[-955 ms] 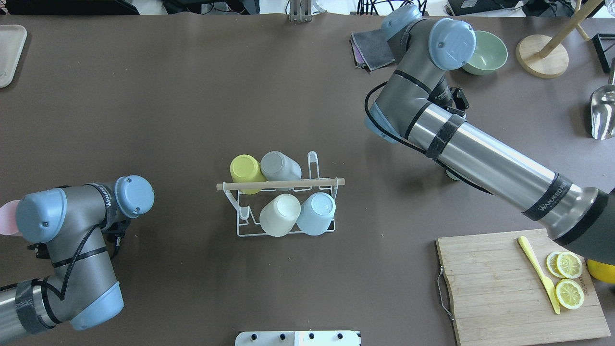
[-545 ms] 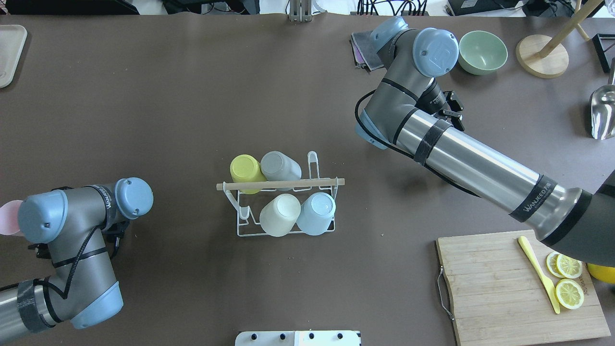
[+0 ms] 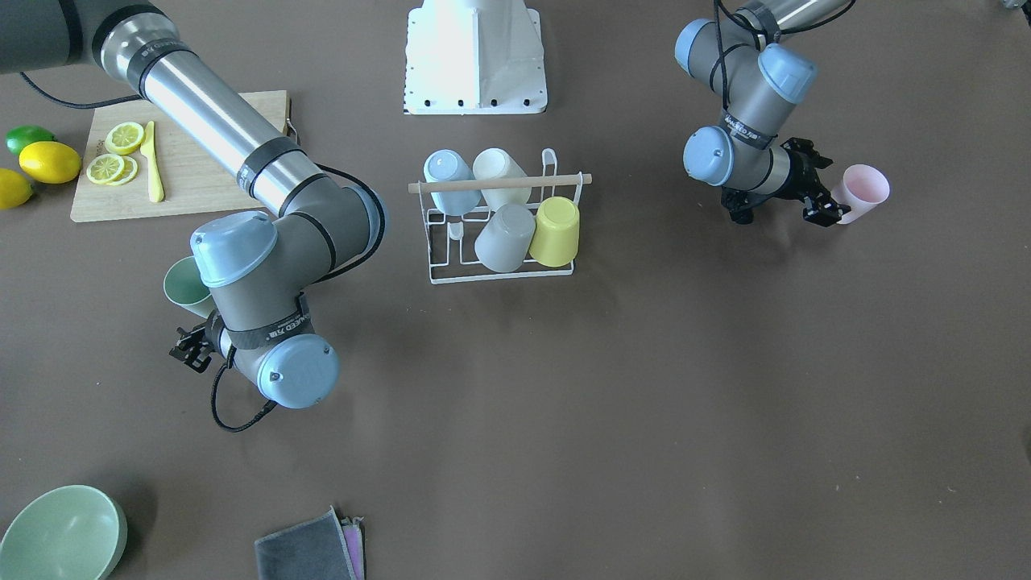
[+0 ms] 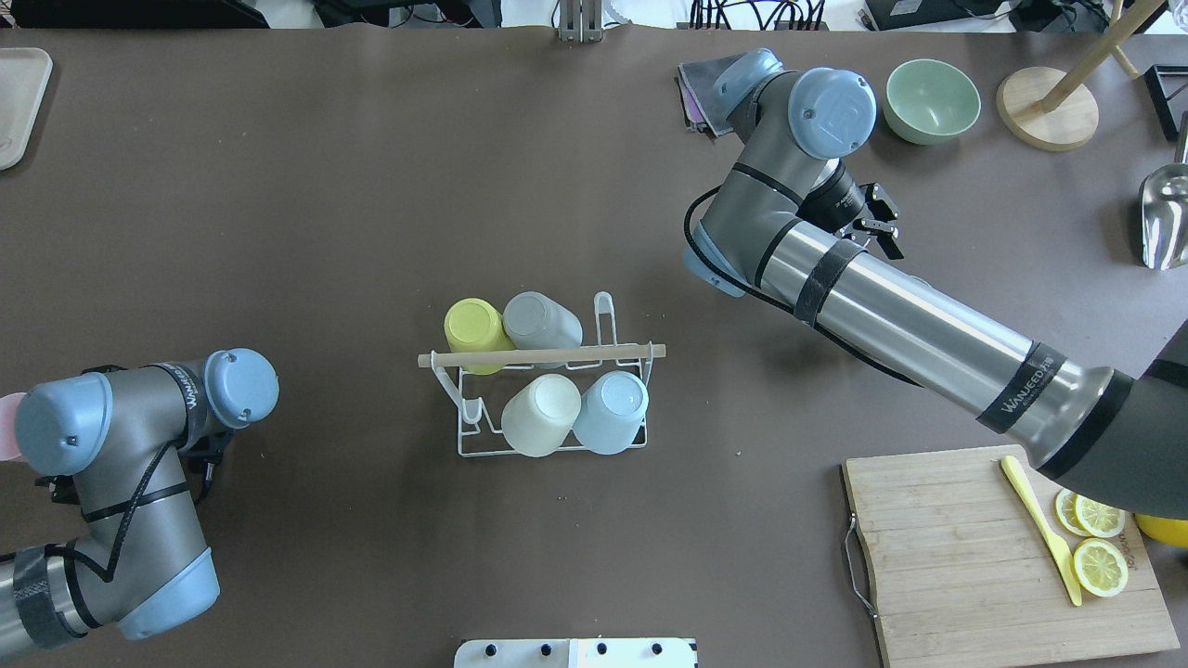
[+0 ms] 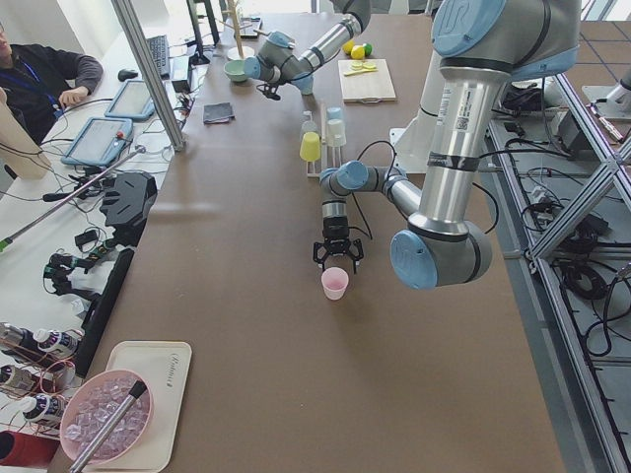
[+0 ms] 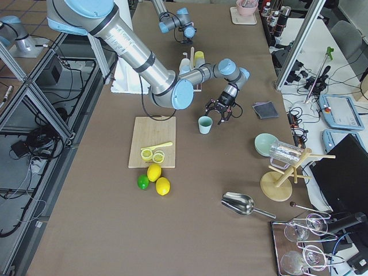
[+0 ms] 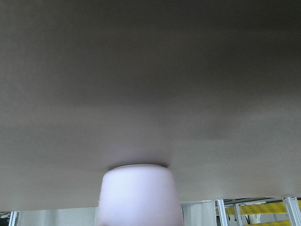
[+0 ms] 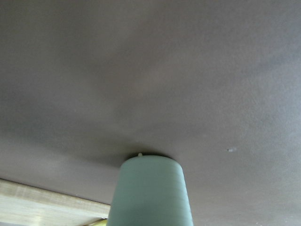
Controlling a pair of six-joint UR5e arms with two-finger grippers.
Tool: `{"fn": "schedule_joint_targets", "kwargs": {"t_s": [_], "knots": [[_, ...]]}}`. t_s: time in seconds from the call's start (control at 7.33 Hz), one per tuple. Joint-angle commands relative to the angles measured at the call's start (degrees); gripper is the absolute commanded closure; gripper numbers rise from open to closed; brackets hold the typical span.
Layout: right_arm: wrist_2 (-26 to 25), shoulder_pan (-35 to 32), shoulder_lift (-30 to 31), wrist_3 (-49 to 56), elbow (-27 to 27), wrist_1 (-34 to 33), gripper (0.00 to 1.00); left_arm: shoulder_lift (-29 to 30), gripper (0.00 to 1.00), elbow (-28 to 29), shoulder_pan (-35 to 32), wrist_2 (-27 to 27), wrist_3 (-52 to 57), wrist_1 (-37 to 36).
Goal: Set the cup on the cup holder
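The white wire cup holder [image 4: 541, 355] with a wooden rod stands mid-table and carries a yellow, a grey, a cream and a light blue cup; it also shows in the front-facing view [image 3: 499, 183]. A pink cup [image 3: 863, 189] stands upright on the table. My left gripper [image 3: 823, 189] is open right beside it, not around it. The cup fills the bottom of the left wrist view [image 7: 139, 195]. A green cup [image 6: 204, 125] stands upright; my right gripper [image 6: 220, 115] is open just short of it. It also shows in the right wrist view [image 8: 150, 193].
A cutting board [image 4: 956, 575] with lemon slices and a yellow knife lies at the front right. A green bowl [image 4: 931, 100], a folded grey cloth [image 4: 698, 88], a wooden stand [image 4: 1047, 107] and a metal scoop [image 4: 1165, 218] lie along the far right.
My right arm has swung its elbow and wrist leftward in the overhead view. My left arm has shifted left toward the pink cup. The rack and its cups have not moved.
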State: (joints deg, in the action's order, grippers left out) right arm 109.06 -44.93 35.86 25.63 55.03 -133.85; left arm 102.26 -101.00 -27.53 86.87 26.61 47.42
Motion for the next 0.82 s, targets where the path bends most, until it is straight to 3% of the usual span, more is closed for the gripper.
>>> {"fn": "schedule_joint_targets", "kwargs": {"t_s": [0.0,0.68], "knots": [[0.3,0.3,0.0,0.8,-1.7,-0.2,0.00,-1.3,0.02,0.2,-0.4,0.0,0.1,1.2],[1.9,0.3,-0.5,1.7,-3.6,-3.1,0.00,-4.6,0.02,0.5,-1.0,-2.1,0.5,5.5]]}}
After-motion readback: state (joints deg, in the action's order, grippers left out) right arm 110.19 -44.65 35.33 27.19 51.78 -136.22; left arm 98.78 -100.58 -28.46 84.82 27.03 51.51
